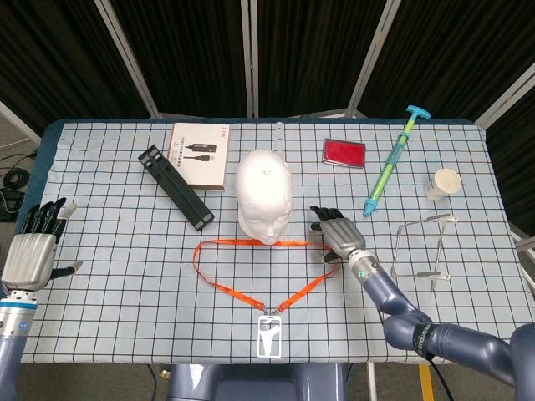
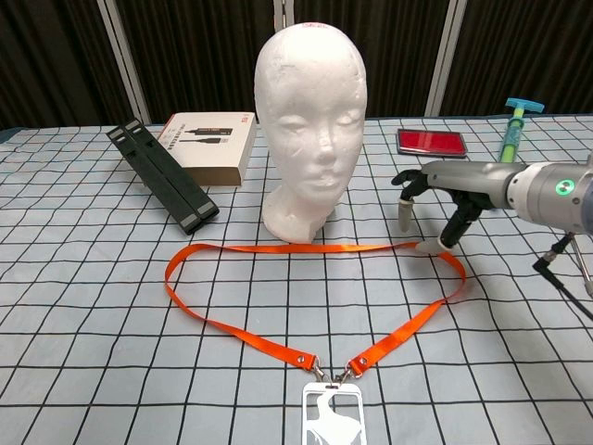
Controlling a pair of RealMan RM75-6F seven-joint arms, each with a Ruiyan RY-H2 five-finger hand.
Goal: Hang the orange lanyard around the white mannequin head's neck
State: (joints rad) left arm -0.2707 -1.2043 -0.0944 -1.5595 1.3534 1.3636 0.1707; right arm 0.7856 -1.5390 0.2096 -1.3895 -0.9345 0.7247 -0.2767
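Lying flat on the checked table [image 1: 109, 276] as a wide loop just near of the white mannequin head [image 1: 264, 195]: orange lanyard [image 1: 219, 283], a thin woven ribbon with a white badge holder [image 1: 268, 337] clipped at its near point, probably very light, limp and apt to sag or twist once lifted, so best pinched at the far right bend and again on the left side to keep the loop wide. Hovering over that right bend, fingers spread and holding nothing: right robot hand [image 1: 338, 235]; left robot hand [image 1: 35, 248] likewise spread and empty at the table's left edge. Matte, foam-like and rigid, narrowing to a neck above a wider base: the head, likely light enough to tip if the ribbon drags on it.
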